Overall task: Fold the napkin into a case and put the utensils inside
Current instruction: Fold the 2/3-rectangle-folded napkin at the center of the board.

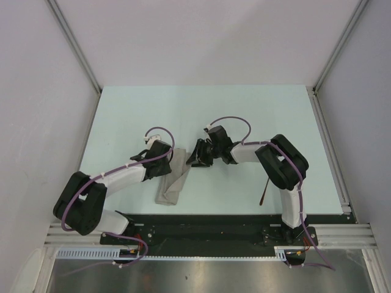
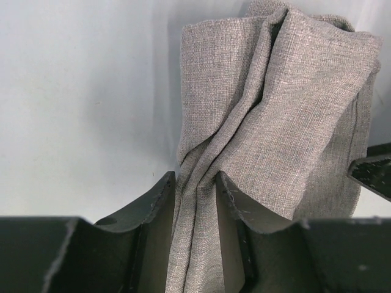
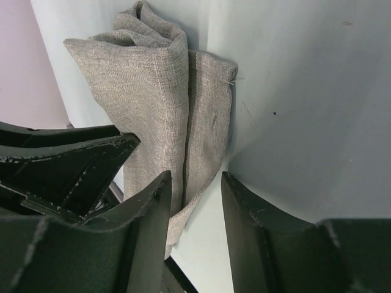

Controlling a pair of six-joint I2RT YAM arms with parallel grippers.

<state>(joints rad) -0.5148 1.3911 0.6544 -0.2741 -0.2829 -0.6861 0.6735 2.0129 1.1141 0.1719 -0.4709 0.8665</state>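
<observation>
Closest to the overhead camera sat my two arm bases [image 1: 297, 229], bolted at the near edge of the table [image 1: 244, 110]. Both arms bent inward from them over the napkin [image 1: 171, 186], which lay left of centre as a narrow folded strip running from my left gripper [image 1: 165, 152] toward the near edge. My right gripper [image 1: 198, 152] hung just beside the strip's far end, placed there, I judged, to work on the pocket's opening. One slim dark utensil [image 1: 264, 190] lay well apart on the right, beside my right arm and not yet inside; the other piece I could not find. From my left wrist, my fingers [image 2: 160, 220] were clamped on a bunched gather of the grey-beige cloth, with creases fanning out from the pinch. I took that hold to be anchoring the end for the other hand. From my right wrist, my fingers [image 3: 149, 232] stood apart with the cloth's lower corner between them. It touched only the left one and bare table showed beside the other, so that hand gripped nothing. A dark slit between the layered folds faced me, probably the mouth the cutlery must enter.
</observation>
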